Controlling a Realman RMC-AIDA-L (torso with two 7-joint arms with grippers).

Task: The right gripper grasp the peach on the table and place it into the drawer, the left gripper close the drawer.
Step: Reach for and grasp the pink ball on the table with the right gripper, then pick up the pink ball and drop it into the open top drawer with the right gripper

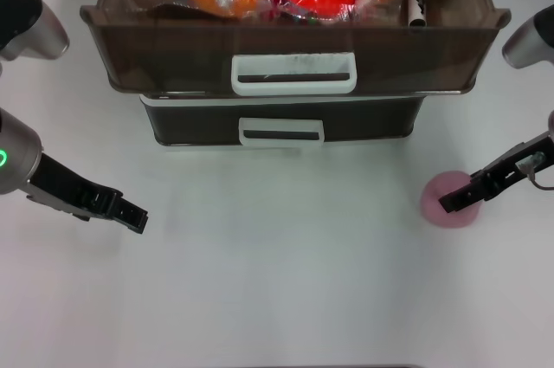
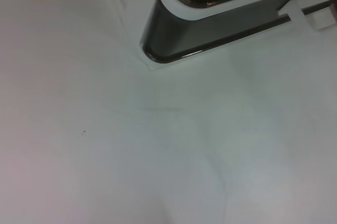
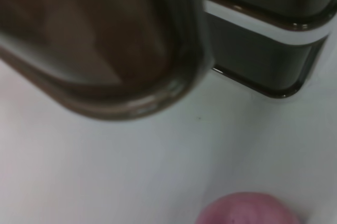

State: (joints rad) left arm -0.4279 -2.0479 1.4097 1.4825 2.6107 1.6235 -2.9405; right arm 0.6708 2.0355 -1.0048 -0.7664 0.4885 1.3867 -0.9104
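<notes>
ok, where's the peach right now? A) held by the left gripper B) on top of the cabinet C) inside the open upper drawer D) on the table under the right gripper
D: the peach sits on the table to the right of the drawers, with the right gripper over it; the upper drawer is pulled open and holds wrapped items and a white stick with black markings.

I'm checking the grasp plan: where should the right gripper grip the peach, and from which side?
Across its widest middle, coming from above: the peach sits alone on the table, round, with bare surface all around. The right gripper is already over it.
</notes>
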